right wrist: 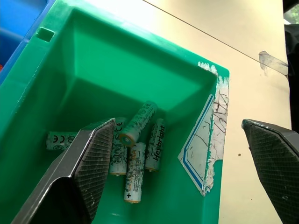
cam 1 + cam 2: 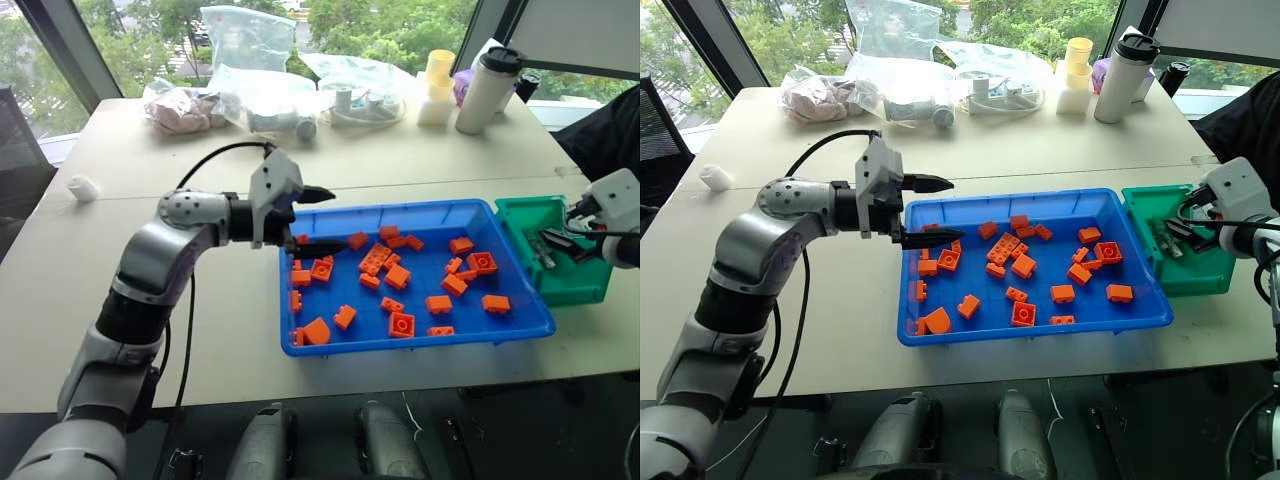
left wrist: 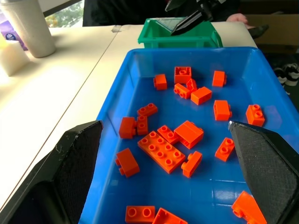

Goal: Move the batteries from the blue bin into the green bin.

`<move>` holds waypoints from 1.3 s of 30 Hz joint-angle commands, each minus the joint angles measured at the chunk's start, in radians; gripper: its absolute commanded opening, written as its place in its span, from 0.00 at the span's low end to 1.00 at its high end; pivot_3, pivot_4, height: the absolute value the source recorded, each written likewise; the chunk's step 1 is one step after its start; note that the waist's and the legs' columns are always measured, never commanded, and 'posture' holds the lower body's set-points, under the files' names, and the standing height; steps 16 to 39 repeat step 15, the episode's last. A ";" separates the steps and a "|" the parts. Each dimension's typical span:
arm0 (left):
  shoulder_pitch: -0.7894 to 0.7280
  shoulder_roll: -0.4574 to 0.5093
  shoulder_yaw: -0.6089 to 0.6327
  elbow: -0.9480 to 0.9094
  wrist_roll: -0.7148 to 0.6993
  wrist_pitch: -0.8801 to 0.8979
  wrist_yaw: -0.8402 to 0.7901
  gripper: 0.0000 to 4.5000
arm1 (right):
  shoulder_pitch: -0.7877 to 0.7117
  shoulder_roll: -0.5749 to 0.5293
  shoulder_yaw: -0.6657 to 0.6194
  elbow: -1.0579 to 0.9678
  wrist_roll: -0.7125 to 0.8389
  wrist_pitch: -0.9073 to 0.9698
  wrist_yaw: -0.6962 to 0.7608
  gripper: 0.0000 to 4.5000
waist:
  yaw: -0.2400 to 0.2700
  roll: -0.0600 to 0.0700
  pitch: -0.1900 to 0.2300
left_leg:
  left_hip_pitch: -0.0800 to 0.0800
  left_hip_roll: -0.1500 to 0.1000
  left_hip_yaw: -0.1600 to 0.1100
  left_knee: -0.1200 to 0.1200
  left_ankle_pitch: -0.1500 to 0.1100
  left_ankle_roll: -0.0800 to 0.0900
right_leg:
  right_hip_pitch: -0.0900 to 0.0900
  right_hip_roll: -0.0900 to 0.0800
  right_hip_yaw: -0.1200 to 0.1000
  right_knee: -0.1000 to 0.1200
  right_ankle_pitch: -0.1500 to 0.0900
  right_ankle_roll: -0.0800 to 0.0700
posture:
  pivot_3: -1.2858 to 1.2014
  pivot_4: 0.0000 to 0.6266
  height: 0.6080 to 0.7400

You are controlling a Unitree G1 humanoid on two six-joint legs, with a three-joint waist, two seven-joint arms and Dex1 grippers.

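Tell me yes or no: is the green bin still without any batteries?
No, several batteries lie on the floor of the green bin, under the open right gripper.

Silver left arm (image 2: 150, 265), black cable, textured black fingers (image 3: 77, 158).

batteries (image 1: 133, 156): you can read "Hellbright"-like lettering down one cell's side, spelling unsure; a "+" at another's end; "CE" marks on two more.
green bin (image 1: 117, 70): your white sticker with a blue border on the inner wall shows scribbles, not readable.
other views: nothing readable.
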 commanded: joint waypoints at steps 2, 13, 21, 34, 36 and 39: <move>0.006 0.031 0.062 -0.082 -0.057 0.036 -0.004 1.00 | -0.079 0.017 -0.112 -0.075 0.120 0.036 0.031 0.99 | -0.001 0.000 0.000 | 0.000 0.000 0.000 0.000 0.000 0.000 | 0.000 0.000 0.000 0.000 0.000 0.000 | 0.52 0.24 1.00; 0.275 0.325 0.343 -0.265 -0.203 0.271 0.033 1.00 | 0.236 -0.027 -0.253 -0.603 0.559 0.363 0.342 0.99 | 0.007 -0.001 0.001 | -0.001 0.001 -0.004 0.000 0.000 0.000 | 0.002 -0.001 -0.002 -0.002 0.000 0.000 | 0.52 0.24 1.00; 0.340 0.343 0.402 -0.295 -0.216 0.284 0.057 1.00 | 0.248 -0.010 -0.266 -0.604 0.578 0.370 0.322 0.99 | 0.007 -0.001 0.001 | -0.001 0.000 -0.003 0.001 0.000 0.001 | 0.003 -0.002 -0.002 -0.003 0.000 0.000 | 0.52 0.24 1.00; 0.340 0.343 0.402 -0.295 -0.216 0.284 0.057 1.00 | 0.248 -0.010 -0.266 -0.604 0.578 0.370 0.322 0.99 | 0.007 -0.001 0.001 | -0.001 0.000 -0.003 0.001 0.000 0.001 | 0.003 -0.002 -0.002 -0.003 0.000 0.000 | 0.52 0.24 1.00; 0.340 0.343 0.402 -0.295 -0.216 0.284 0.057 1.00 | 0.248 -0.010 -0.266 -0.604 0.578 0.370 0.322 0.99 | 0.007 -0.001 0.001 | -0.001 0.000 -0.003 0.001 0.000 0.001 | 0.003 -0.002 -0.002 -0.003 0.000 0.000 | 0.52 0.24 1.00; 0.340 0.343 0.402 -0.295 -0.216 0.284 0.057 1.00 | 0.248 -0.010 -0.266 -0.604 0.578 0.370 0.322 0.99 | 0.007 -0.001 0.001 | -0.001 0.000 -0.003 0.001 0.000 0.001 | 0.003 -0.002 -0.002 -0.003 0.000 0.000 | 0.52 0.24 1.00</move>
